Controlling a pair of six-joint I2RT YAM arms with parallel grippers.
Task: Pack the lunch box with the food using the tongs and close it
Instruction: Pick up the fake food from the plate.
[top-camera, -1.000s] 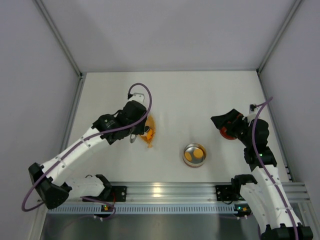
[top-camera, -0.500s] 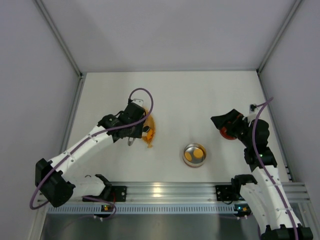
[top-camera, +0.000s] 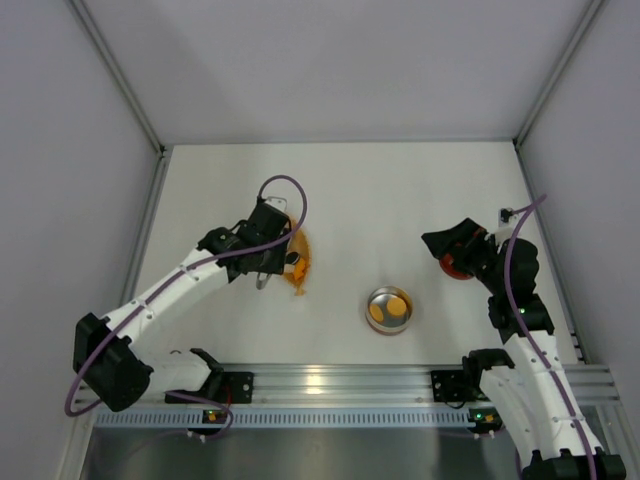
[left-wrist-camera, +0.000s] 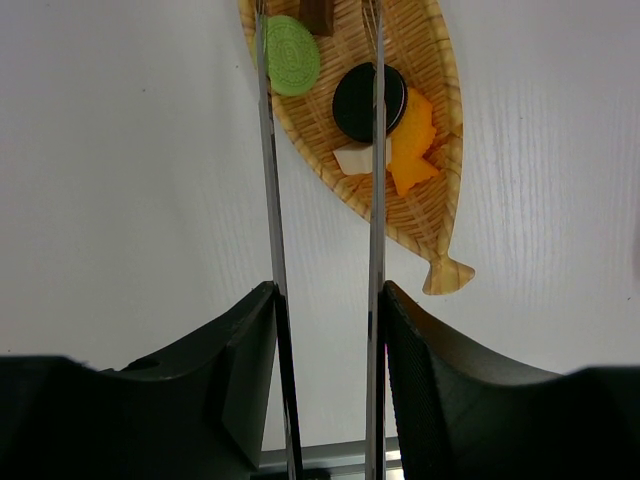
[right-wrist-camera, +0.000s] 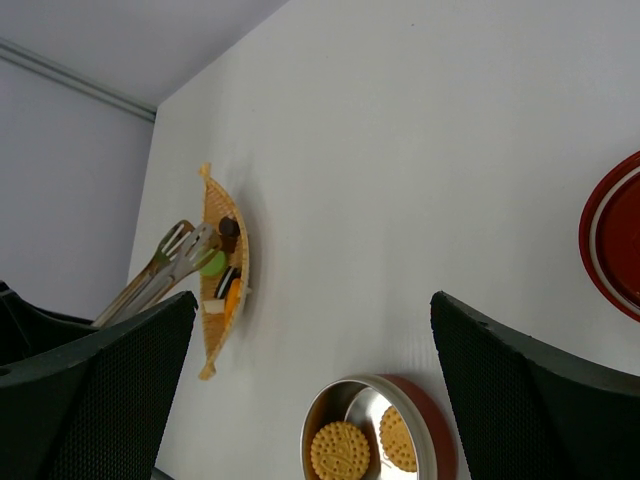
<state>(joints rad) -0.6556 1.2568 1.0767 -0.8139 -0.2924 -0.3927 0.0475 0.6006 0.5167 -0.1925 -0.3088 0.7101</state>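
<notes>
- Since a second ago the left gripper (left-wrist-camera: 327, 295) has drawn slightly back toward the bases. The right gripper (right-wrist-camera: 312, 300) has not moved.
- The left gripper pinches the tongs (left-wrist-camera: 376, 200), part-squeezed, above the fish-shaped wicker tray (left-wrist-camera: 430, 215). The right gripper is spread wide near the red lid (right-wrist-camera: 615, 240).
- The black disc (left-wrist-camera: 358, 100) and green disc (left-wrist-camera: 292, 55) lie on the tray, and the lunch box tin (top-camera: 369, 305) holds two biscuits.
- The pieces are probably light, rigid and smooth (prone to slip), so grip each disc across its edges.
</notes>
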